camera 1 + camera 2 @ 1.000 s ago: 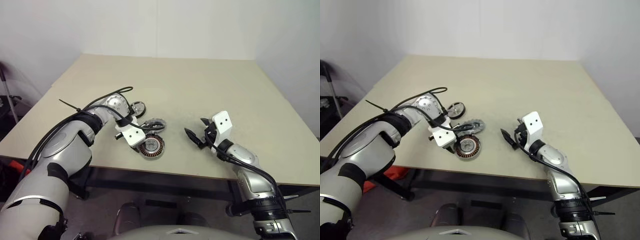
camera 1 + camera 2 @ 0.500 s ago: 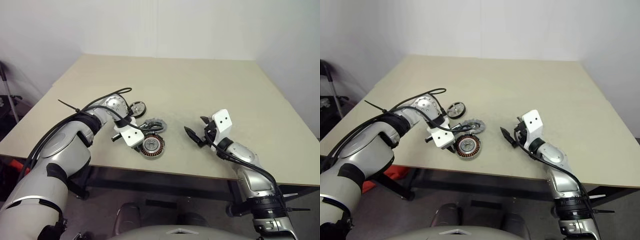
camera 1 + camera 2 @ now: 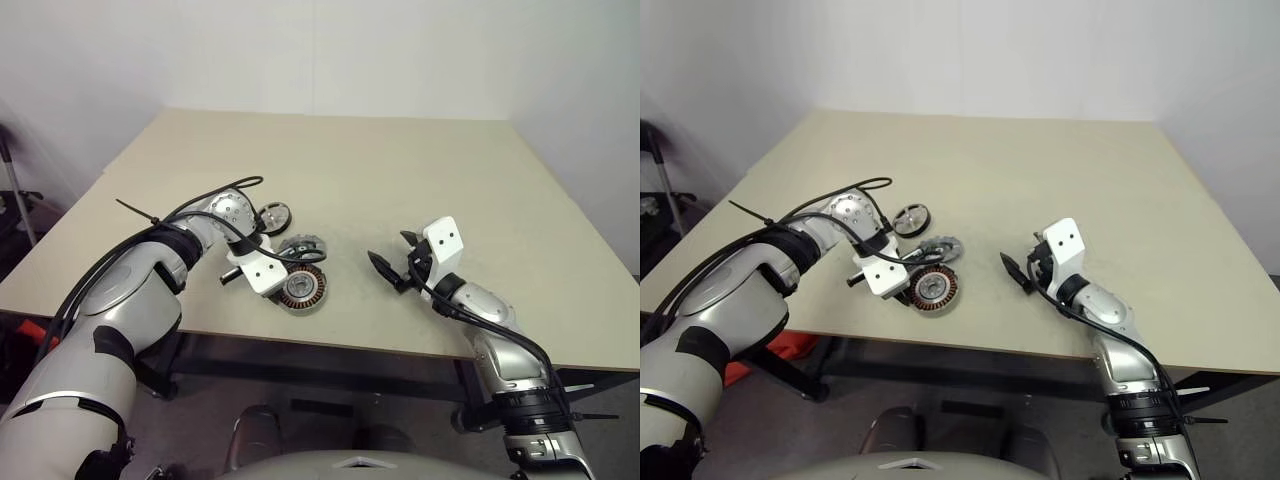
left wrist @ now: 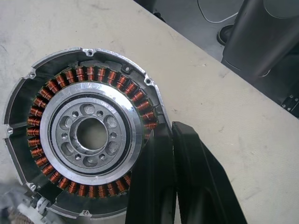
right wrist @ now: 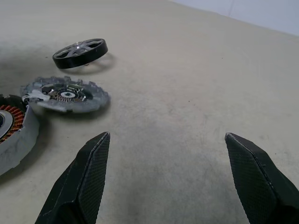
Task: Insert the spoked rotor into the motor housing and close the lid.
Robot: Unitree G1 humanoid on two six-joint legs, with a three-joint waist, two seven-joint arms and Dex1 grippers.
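While your left pincer (image 4: 173,140) sits pressed together, touching the motor housing (image 4: 84,135) rim near the counter (image 3: 420,170) front edge, your right pincer (image 5: 170,154) is spread wide, empty. One lid (image 5: 65,93) lies just behind the housing, one spoked rotor (image 5: 80,52) beyond.

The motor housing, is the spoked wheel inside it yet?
Not yet. The motor housing shows its copper windings and bare hub, while the spoked rotor lies apart on the table.
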